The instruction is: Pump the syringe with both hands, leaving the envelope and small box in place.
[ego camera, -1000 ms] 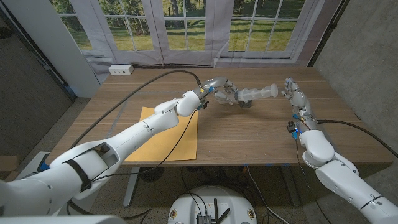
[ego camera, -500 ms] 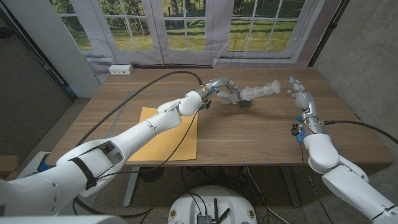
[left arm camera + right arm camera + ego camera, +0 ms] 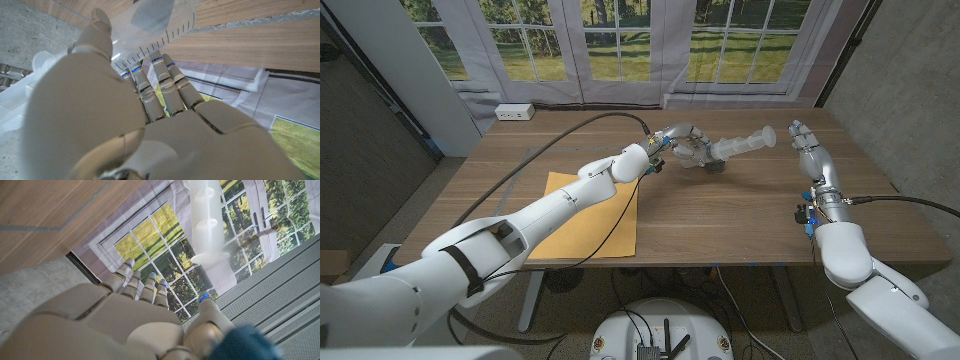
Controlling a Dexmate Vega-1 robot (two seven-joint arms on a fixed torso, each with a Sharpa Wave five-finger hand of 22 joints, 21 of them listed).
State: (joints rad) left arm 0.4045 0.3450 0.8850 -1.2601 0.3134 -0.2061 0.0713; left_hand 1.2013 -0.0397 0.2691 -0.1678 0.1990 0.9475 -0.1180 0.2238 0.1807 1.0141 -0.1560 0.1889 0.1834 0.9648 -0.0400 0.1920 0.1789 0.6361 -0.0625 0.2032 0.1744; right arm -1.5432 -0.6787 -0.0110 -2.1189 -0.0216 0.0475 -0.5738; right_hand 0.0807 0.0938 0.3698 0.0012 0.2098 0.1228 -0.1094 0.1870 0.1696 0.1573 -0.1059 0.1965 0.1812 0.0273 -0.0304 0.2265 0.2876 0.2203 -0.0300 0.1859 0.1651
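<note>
My left hand (image 3: 682, 143) grips the barrel of a clear syringe (image 3: 735, 147) above the far middle of the table, with the plunger pointing toward the robot's right. In the left wrist view the fingers (image 3: 160, 90) wrap the graduated barrel of the syringe (image 3: 155, 20). My right hand (image 3: 807, 145) stands open with fingers up, a short gap right of the plunger's end. The plunger (image 3: 207, 225) shows beyond my right hand (image 3: 135, 315), untouched. A yellow envelope (image 3: 590, 215) lies flat at the left. A small dark box (image 3: 714, 167) sits under the syringe.
A white power strip (image 3: 515, 112) lies at the table's far left corner. A black cable (image 3: 550, 140) runs along my left arm over the wooden table (image 3: 720, 215). Curtained windows stand behind the far edge.
My right hand has drawn back to the right, away from the plunger's end. The left hand has tipped the syringe's plunger end slightly higher.
</note>
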